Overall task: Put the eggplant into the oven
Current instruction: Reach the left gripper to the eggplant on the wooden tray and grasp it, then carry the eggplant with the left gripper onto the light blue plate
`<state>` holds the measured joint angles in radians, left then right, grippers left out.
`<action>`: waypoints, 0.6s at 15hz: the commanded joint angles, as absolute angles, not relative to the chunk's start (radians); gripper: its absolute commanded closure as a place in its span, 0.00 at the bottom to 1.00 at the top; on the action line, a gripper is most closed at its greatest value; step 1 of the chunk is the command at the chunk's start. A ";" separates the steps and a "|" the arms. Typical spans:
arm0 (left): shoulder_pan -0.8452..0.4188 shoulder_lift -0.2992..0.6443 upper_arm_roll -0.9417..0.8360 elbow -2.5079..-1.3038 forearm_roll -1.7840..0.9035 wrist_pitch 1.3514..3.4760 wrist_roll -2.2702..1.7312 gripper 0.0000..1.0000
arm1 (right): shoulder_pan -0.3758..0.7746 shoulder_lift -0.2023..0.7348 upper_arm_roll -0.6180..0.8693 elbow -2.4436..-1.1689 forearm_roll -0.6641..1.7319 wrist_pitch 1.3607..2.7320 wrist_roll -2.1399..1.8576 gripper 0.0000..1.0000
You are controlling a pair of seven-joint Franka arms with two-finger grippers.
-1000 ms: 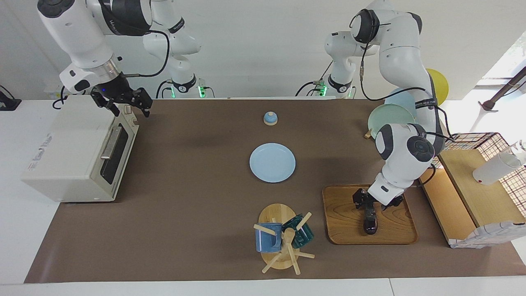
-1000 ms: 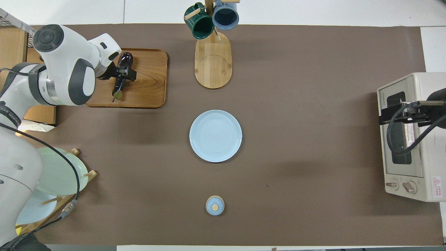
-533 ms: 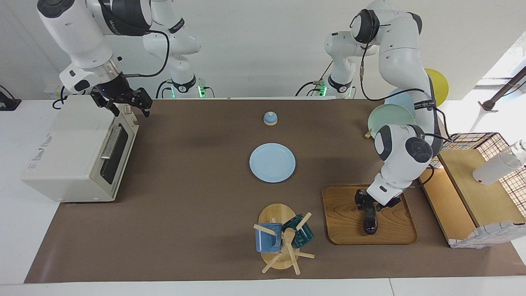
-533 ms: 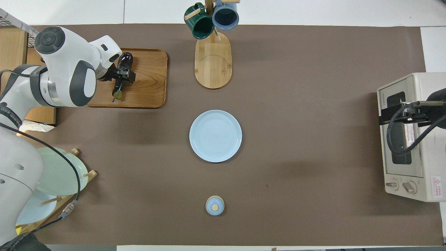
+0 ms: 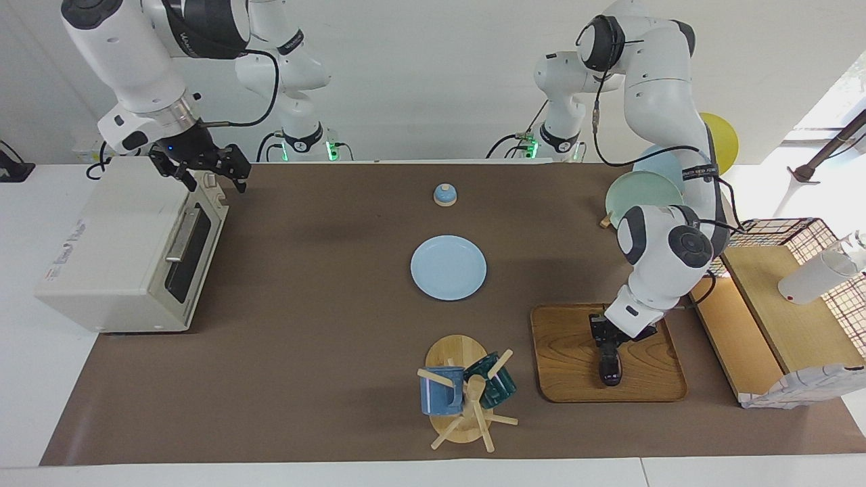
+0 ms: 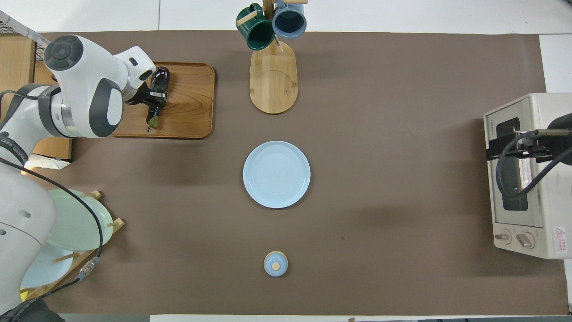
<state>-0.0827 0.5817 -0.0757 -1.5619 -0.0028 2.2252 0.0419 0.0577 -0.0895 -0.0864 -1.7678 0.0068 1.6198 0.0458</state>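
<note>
A: What has just changed?

B: The left tool (image 5: 609, 341) has clenched around the eggplant (image 5: 609, 368). A second ago its jaws stood wide on either side of it; now they pinch the middle of its length. The eggplant has not left the wooden tray (image 5: 568, 365), so I judge the grasp made and the lift not yet begun.

A: And the oven?

B: The oven (image 5: 115, 250), the largest thing here, sits at the right arm's end of the bench (image 5: 304, 338), well apart from the left tool. Its door is shut. The right tool (image 5: 203, 169) hangs released over the oven's top corner by the door, unmoved over the last second. By my reading, that door must be opened before the eggplant can go in.

A: How much room is there to move?

B: A broad bare stretch of bench lies between the tray and the oven. Along the way stand a blue plate (image 5: 448, 267) mid-bench and a mug stand (image 5: 467, 399) just beside the tray, toward the oven. A small bell (image 5: 444, 195) sits well clear of the path.

A: Any edges to mind?

B: The tray's raised rim surrounds the left tool, so the eggplant must rise above it first.
</note>
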 commanded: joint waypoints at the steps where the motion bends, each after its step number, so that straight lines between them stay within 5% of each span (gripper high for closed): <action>1: -0.084 0.563 -0.075 -1.513 -0.047 2.154 0.043 1.00 | 0.051 -0.098 -0.086 -1.776 0.031 1.631 0.026 0.00; 5: -0.094 0.416 -0.078 -1.537 -0.119 2.018 -0.033 1.00 | 0.051 -0.098 -0.086 -1.776 0.031 1.631 0.026 0.00; 9: -0.274 0.302 -0.078 -1.624 -0.124 1.939 -0.289 1.00 | 0.051 -0.098 -0.086 -1.776 0.031 1.631 0.026 0.00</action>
